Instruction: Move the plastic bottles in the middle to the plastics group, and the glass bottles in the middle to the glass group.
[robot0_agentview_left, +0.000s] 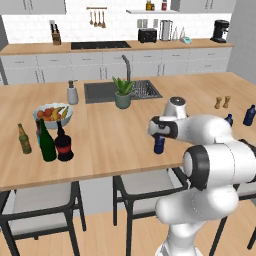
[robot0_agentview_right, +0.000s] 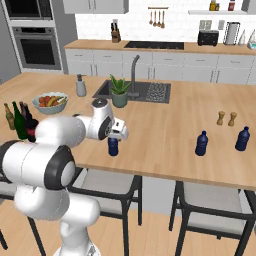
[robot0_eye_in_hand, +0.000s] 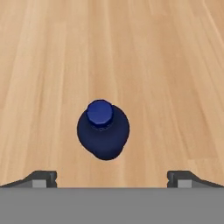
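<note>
A small dark-blue plastic bottle (robot0_agentview_left: 159, 144) (robot0_agentview_right: 113, 146) stands upright near the counter's front edge. My gripper (robot0_agentview_left: 159, 132) (robot0_agentview_right: 116, 134) (robot0_eye_in_hand: 112, 178) hovers right above it, open, and nothing is between its fingers. Seen from above, the bottle (robot0_eye_in_hand: 103, 130) lies between and just ahead of the fingertips (robot0_eye_in_hand: 43, 178). The plastics group, two blue bottles (robot0_agentview_right: 201, 143) (robot0_agentview_right: 242, 139), stands at the right. On the left, the green wine bottle (robot0_agentview_left: 47, 143) and the black red-banded bottle (robot0_agentview_left: 64, 145) stand beside an olive-brown beer bottle (robot0_agentview_left: 23, 139).
A fruit bowl (robot0_agentview_left: 52, 114), a grey soap dispenser (robot0_agentview_left: 72, 93), a potted plant (robot0_agentview_left: 123, 93) and the sink (robot0_agentview_left: 102, 91) sit further back. Two brown shakers (robot0_agentview_right: 226, 118) stand behind the blue bottles. Chairs (robot0_agentview_left: 142, 186) are tucked under the counter's front edge.
</note>
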